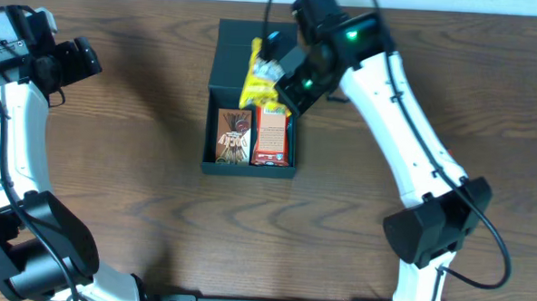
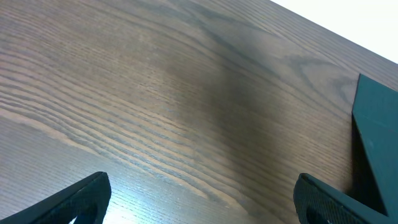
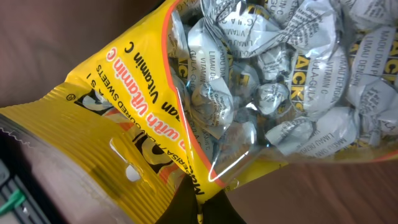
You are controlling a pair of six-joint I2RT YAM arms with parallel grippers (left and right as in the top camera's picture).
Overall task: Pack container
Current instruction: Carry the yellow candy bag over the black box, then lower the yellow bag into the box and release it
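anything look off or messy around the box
Only the yellow plastic bag of wrapped sweets stands out: pinched in the right gripper, it sits crumpled and slanted over the far end of the dark teal-black cardboard box, unlike the brown pack and red pack lying flat side by side. Nothing looks spilled.

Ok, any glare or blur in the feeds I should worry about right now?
Right wrist: the yellow candy bag fills the frame, with bright glints on its clear film; the print is readable. Left wrist: sheen on the table at lower left, and a soft shadow band across the middle. Overhead: evenly lit, with motion blur on the right gripper and candy bag.
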